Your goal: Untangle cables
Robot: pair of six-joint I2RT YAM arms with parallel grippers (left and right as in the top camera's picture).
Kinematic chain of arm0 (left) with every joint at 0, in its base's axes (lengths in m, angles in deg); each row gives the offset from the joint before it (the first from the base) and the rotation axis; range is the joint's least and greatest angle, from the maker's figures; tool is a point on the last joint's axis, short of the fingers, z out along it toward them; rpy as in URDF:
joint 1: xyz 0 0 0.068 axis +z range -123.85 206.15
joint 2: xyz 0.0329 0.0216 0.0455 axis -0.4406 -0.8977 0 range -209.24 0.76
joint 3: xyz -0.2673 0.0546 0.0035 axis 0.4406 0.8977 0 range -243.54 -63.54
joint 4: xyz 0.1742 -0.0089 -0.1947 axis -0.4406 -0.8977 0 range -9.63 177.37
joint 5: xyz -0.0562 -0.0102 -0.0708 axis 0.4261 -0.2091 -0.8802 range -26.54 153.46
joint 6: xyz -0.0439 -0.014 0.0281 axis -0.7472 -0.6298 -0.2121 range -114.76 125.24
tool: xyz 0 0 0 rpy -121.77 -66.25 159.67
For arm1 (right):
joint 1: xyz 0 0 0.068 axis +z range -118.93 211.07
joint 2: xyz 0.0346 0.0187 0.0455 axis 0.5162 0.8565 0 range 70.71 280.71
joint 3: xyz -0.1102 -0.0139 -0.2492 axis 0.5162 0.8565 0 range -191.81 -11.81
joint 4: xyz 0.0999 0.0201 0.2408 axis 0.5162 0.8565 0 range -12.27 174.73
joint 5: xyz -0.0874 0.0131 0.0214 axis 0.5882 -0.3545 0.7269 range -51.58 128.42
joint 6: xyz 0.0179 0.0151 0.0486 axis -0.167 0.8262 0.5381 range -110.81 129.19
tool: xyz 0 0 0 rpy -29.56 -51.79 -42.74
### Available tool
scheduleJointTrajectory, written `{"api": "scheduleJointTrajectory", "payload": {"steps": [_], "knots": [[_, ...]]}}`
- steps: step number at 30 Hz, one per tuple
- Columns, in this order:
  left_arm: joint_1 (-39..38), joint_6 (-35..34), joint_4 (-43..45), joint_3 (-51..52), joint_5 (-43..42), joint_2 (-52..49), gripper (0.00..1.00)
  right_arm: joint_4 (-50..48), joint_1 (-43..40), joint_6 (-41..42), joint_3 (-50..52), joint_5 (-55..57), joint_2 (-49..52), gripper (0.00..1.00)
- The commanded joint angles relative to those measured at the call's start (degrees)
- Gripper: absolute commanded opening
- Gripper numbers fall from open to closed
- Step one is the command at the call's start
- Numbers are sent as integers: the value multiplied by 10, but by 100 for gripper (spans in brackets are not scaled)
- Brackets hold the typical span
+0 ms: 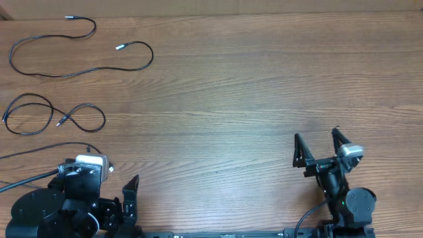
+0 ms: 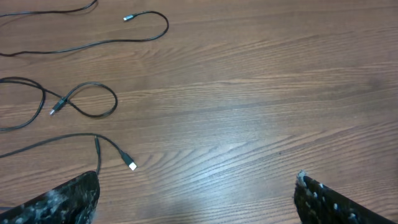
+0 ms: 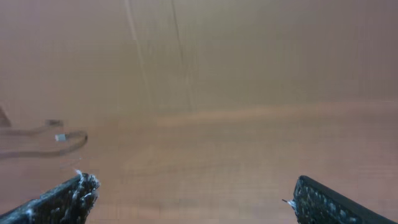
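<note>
Both of my grippers stand wide open and hold nothing. My left gripper [image 2: 198, 180] hangs high over the near left part of the wooden table [image 1: 231, 86], and my right gripper [image 1: 316, 136] sits well apart from it on the near right, over bare wood. The cables all lie on my left side, none of them touching my fingers. The farthest cable [image 1: 153, 56] lies in one long open curve along the far left edge, with a silver plug [image 1: 119, 47] at the end nearer the middle. Closer in, a second cable [image 1: 104, 119] crosses itself into a loose figure of eight (two loops, flat on the wood). A third cable [image 2: 62, 138] runs in from the left edge just beside my left wrist and ends in a pale plug [image 2: 132, 165] close in front of my left finger. From the right wrist view the far cables show only as a blur at the left.
</note>
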Motion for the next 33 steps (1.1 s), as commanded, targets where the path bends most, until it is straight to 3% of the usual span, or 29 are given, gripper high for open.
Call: {"api": "scheduleJointTrajectory", "payload": {"steps": [1, 9, 17, 33], "knots": [[-4, -8, 2, 0, 4, 2, 100, 2, -3, -2, 6, -6, -5, 100], [-4, -8, 2, 0, 4, 2, 100, 6, -3, -8, 6, 9, -5, 100], [-4, -8, 2, 0, 4, 2, 100, 8, -3, -125, 6, 17, -5, 100], [-4, -8, 2, 0, 4, 2, 100, 11, -9, -124, 5, 33, -5, 100]]}}
